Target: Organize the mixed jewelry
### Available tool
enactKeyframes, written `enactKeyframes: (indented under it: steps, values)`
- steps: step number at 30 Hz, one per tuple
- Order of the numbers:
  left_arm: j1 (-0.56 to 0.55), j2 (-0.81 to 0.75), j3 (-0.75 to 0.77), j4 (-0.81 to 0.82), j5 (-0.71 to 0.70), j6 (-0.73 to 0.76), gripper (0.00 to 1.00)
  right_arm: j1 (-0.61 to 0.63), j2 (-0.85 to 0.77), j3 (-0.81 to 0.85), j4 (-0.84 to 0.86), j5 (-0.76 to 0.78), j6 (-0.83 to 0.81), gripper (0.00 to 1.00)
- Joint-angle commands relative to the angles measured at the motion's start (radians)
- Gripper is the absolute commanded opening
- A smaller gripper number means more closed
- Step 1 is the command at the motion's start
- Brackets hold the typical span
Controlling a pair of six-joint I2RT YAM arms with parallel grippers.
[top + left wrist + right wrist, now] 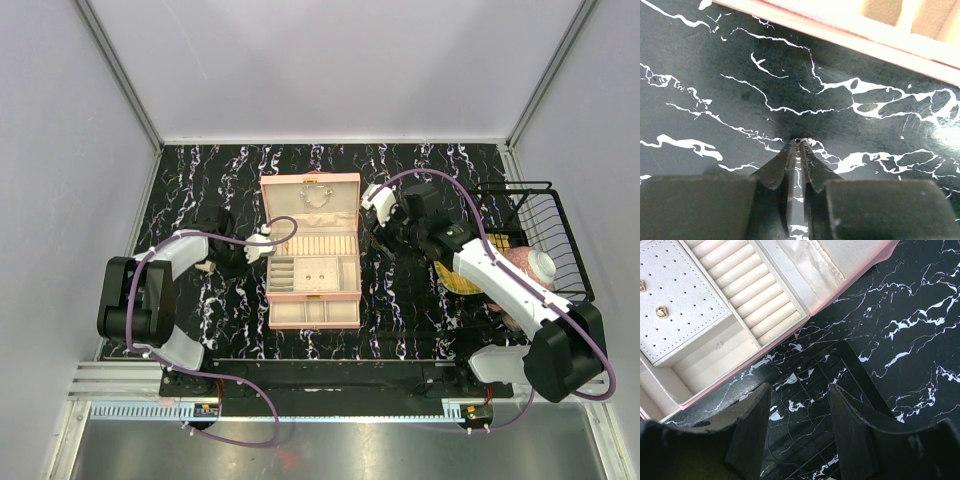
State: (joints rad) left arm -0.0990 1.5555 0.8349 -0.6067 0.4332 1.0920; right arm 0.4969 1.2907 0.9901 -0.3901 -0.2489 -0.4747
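The pink quilted case (310, 318) lies open mid-table, its cream lining showing. Two gold studs (661, 311) sit pinned on the perforated panel of the case (770, 347), and a tiny clear piece (718, 345) lies in the compartment beside it. My left gripper (260, 245) is down at the tabletop just left of the case. Its fingertips (801, 143) are pinched together on a tiny shiny piece of jewelry (809, 140). My right gripper (385, 230) hovers by the case's right edge. It is open (800, 390), with a thin-barred black frame over the marbled tabletop showing between its fingers.
A black wire basket (548, 215) stands at the right with a pink and white item (525, 265) in it. A yellow object (458, 282) lies under the right arm. The case rim (850, 37) runs close ahead of the left fingers. Grey walls enclose three sides.
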Motion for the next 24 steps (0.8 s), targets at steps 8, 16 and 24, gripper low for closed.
enactKeyframes:
  steps: [8,16,24]
  values:
    - [-0.001,-0.026,0.000,-0.004,-0.008,-0.007,0.05,-0.006,0.002,0.004,0.013,-0.013,-0.007,0.56]
    - [-0.001,-0.084,-0.023,-0.001,-0.001,-0.032,0.01,-0.006,-0.002,0.002,0.010,-0.016,-0.007,0.57]
    - [-0.001,-0.185,-0.031,0.016,-0.010,-0.125,0.00,-0.006,-0.007,0.007,0.008,-0.020,-0.007,0.57]
